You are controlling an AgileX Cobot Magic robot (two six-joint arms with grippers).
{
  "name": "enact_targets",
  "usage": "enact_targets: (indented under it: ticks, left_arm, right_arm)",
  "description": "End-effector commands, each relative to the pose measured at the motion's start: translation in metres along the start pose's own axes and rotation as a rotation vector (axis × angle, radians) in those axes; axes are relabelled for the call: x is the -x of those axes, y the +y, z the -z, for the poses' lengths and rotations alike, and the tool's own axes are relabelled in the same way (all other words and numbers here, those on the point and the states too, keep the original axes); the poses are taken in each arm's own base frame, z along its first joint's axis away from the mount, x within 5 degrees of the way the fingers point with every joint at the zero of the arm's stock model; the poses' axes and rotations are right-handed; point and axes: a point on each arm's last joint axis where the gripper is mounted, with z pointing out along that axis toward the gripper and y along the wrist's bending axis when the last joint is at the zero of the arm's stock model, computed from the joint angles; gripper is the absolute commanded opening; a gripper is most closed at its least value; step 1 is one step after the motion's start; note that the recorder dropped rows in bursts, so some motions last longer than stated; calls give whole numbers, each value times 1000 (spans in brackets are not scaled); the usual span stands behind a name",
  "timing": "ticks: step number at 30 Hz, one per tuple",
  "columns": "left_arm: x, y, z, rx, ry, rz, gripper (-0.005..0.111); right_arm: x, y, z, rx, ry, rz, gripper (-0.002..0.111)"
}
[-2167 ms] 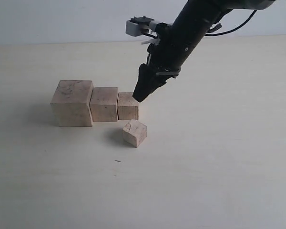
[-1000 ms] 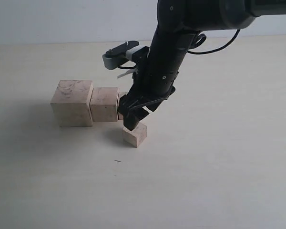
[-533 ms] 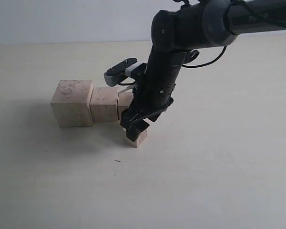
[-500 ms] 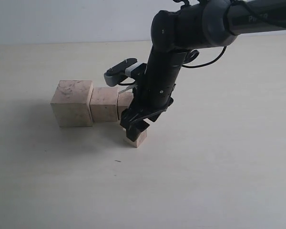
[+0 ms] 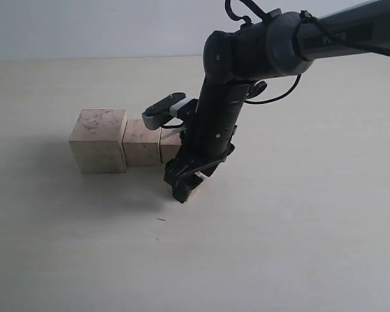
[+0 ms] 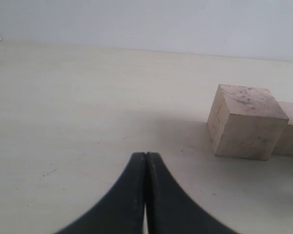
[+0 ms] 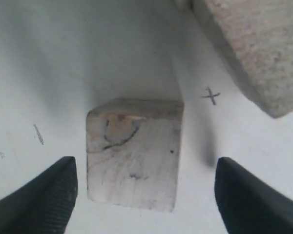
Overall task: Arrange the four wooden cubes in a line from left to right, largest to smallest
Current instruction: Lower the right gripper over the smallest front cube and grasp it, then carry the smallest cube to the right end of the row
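Note:
Three wooden cubes stand touching in a row in the exterior view: the largest (image 5: 97, 140) on the left, the second (image 5: 141, 143), then the third (image 5: 171, 144), partly behind the right arm. The smallest cube (image 5: 194, 189) sits alone in front of the third, mostly hidden by my right gripper (image 5: 184, 188). In the right wrist view the smallest cube (image 7: 133, 156) lies between the fingers of my open right gripper (image 7: 145, 163), with gaps on both sides. My left gripper (image 6: 145, 155) is shut on nothing, well short of the largest cube (image 6: 244, 122).
The pale tabletop (image 5: 299, 221) spreads wide to the right of and in front of the row. A small pen cross (image 7: 211, 96) marks the table between the smallest cube and the third cube (image 7: 254, 48). A pale wall runs along the table's far edge.
My right gripper has come down from above the third cube and now straddles the smallest cube near the table. The cubes have stayed where they were.

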Motion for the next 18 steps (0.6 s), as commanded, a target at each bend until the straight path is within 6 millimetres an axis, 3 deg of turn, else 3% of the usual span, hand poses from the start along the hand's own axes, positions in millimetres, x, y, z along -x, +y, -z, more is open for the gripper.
enact_targets:
  ticks: [1,8,12,18]
  left_arm:
    - [1,0,1,1,-19,-2,0]
    - [1,0,1,1,-19,-2,0]
    - [1,0,1,1,-19,-2,0]
    - [1,0,1,1,-19,-2,0]
  right_arm:
    - [1,1,0,-5,-12,14,62]
    - [-2,5,8,13,15,17,2]
    - [-5,7,29,-34,21,67,0]
    - [-20,-4,79,-225,76,216,0]
